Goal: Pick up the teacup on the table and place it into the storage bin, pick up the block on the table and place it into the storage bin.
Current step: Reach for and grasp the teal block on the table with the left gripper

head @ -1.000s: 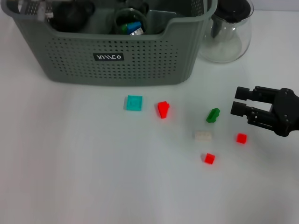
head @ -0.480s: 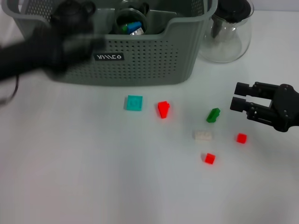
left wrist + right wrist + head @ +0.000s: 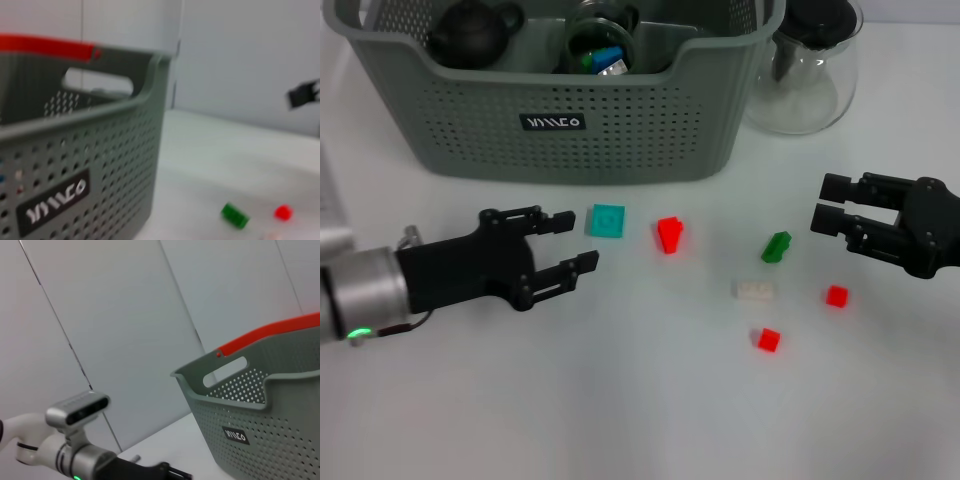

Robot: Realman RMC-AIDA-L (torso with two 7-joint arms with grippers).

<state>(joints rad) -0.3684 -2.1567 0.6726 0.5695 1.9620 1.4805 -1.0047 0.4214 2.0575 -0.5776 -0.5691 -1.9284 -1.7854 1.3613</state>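
The left gripper has come down from the storage bin, fingers apart and empty, at 9 o'clock of the teal block, likely its next pick; the right gripper waits open at 3 o'clock.

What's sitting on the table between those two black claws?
In the head view, between the left claw and the right claw lie a teal block, a red block and a green block, all apart from each other.

Matt perforated plastic bin; clear glossy glass teapot; smooth white surface; matt black left end effector.
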